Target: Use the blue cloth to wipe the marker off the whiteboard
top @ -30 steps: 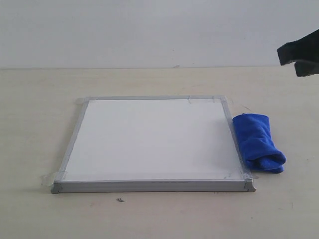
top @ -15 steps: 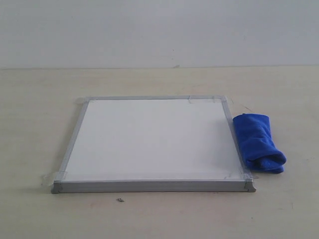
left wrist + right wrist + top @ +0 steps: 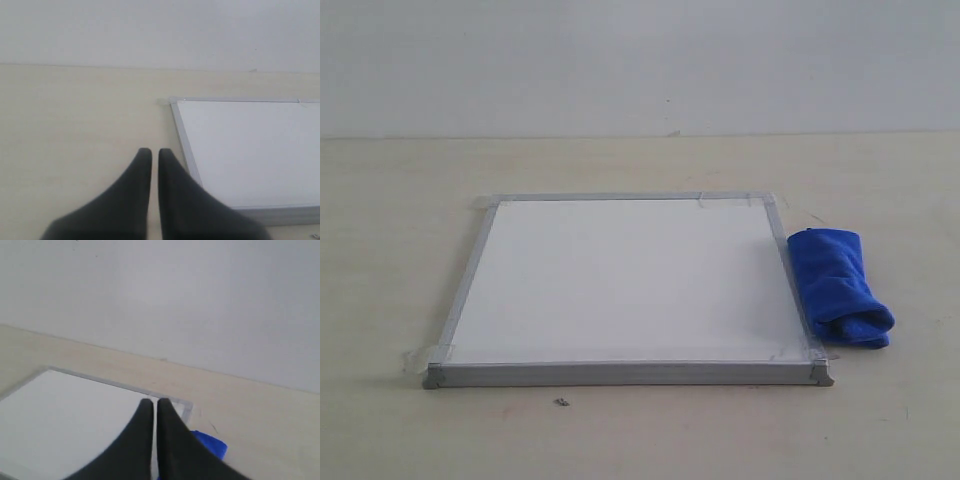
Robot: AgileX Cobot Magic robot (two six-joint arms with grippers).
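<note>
**Board looks clean, cloth rests beside it**

A pale wooden table (image 3: 640,160) stands before a plain white wall. From the left, my left gripper (image 3: 151,152) hangs over bare table just outside the left frame of the whiteboard (image 3: 625,280). Its fingers are pressed together with nothing between them.

On the white face of the board I find no marker line in any view. So I judge the wiping is finished, or the line is too faint for these cameras.

Close against the right frame lies the blue cloth (image 3: 835,285), a folded bundle on the table, held by nothing.

My right gripper (image 3: 151,404) looks over the board's far right corner, its fingers also closed and empty. The cloth shows partly behind one finger there, and I judge it is not touched. Neither gripper appears in the exterior view.
</note>
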